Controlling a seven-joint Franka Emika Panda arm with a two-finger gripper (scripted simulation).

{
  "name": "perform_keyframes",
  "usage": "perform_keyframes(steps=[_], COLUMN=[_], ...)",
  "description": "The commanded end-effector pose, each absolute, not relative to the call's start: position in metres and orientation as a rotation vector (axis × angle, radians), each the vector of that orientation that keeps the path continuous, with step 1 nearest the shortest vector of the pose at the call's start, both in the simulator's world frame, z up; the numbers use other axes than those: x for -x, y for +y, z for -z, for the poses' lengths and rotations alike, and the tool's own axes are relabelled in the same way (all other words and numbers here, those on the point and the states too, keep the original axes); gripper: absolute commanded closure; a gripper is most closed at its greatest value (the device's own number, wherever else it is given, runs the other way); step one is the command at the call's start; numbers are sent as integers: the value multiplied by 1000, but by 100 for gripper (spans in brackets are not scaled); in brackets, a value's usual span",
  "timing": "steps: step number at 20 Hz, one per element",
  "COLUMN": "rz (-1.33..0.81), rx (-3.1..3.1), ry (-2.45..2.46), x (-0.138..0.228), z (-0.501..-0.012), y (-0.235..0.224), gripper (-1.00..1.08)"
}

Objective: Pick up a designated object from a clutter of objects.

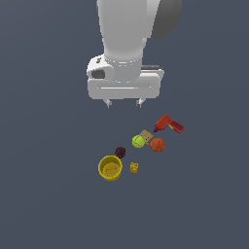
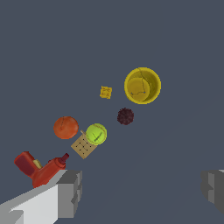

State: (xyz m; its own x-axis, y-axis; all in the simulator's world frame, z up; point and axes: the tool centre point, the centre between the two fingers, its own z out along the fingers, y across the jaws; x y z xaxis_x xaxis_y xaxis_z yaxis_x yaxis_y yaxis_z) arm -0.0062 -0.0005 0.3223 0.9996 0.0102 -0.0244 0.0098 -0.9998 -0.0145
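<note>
The yellow-green ball (image 1: 138,141) with a thin seam lies on the grey floor, touching the tan square block (image 1: 145,136); it also shows in the wrist view (image 2: 96,133). My gripper (image 1: 124,103) hangs open and empty well above the clutter, off to the exterior view's left of the ball and farther back. In the wrist view its two grey fingers (image 2: 70,192) stand far apart at the picture's edge, and the gripper (image 2: 142,190) holds nothing.
Around the ball lie an orange ball (image 1: 157,144), a red drill-shaped toy (image 1: 168,124), a dark purple lumpy ball (image 1: 120,152), a tiny yellow cube (image 1: 134,168) and a yellow cup (image 1: 110,168). The orange ball sits close on the exterior view's right of the green one.
</note>
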Motion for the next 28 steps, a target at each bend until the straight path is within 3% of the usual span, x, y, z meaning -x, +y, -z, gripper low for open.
perform_keyframes(steps=[1, 11, 28], rz=[-39, -32, -7], rx=[3128, 3131, 3078], ry=[-2, 161, 640], x=[6, 1, 21], z=[-318, -269, -132], y=[1, 16, 60], gripper=[-92, -92, -92])
